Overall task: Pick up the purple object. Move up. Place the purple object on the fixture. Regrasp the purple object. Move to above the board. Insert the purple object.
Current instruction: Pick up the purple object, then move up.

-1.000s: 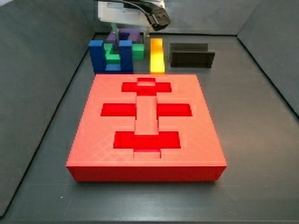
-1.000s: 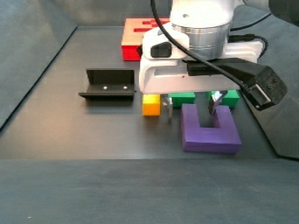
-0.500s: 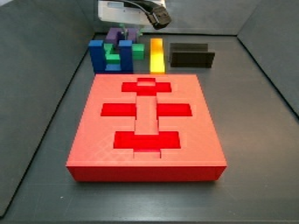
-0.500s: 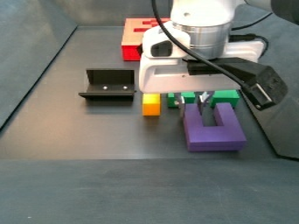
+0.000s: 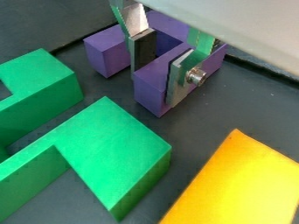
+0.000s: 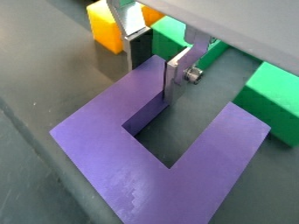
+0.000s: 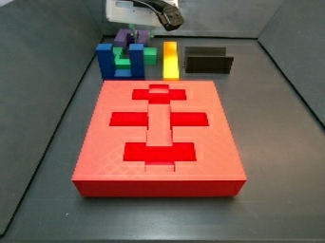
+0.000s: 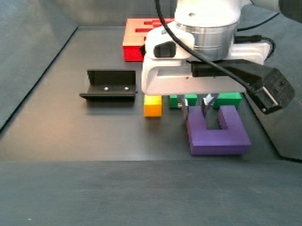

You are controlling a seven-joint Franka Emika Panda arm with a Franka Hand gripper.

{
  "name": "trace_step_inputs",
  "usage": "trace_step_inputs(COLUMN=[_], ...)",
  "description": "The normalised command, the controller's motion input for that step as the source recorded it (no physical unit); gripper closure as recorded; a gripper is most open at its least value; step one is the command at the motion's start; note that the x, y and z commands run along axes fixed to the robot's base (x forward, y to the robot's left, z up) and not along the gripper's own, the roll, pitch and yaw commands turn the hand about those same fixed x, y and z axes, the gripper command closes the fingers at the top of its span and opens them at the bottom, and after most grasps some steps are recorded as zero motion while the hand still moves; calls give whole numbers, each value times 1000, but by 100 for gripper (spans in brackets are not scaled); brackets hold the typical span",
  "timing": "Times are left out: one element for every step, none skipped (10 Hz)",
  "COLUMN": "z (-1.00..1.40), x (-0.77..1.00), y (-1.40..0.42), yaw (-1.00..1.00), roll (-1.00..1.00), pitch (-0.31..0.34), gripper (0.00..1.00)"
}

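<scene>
The purple object point(image 8: 220, 132), a violet U-shaped block, lies flat on the floor, and a side view shows it behind the blue block point(image 7: 127, 39). My gripper point(image 8: 210, 105) is down on it. In both wrist views the gripper point(image 5: 163, 70) point(image 6: 158, 70) has one finger in the U's slot and the other outside, shut on one prong of the purple object point(image 5: 111, 48) point(image 6: 117, 157). The black fixture point(image 8: 109, 86) point(image 7: 207, 60) stands apart and empty. The red board point(image 7: 159, 133) point(image 8: 139, 35) lies away from the gripper.
A green block point(image 5: 70, 131) point(image 6: 274, 96) point(image 8: 183, 101) and a yellow-orange block point(image 5: 233, 184) point(image 6: 105, 26) point(image 8: 153, 106) lie close beside the purple object. A blue U-shaped block point(image 7: 108, 59) stands by them. Grey walls ring the floor.
The gripper has closed on the purple object's prong. The purple object has shifted slightly sideways on the floor.
</scene>
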Motion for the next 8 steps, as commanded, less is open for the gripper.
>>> trace_step_inputs(z=[0,0,0,0,0,0,833,822], x=[0,0,0,0,0,0,0,-10], y=[0,0,0,0,0,0,0,51], yaw=[0,0,0,0,0,0,0,21], roll=[0,0,0,0,0,0,0,6], pitch=[0,0,0,0,0,0,0,6], gripper=[100,100,100,100,100,100,100,100])
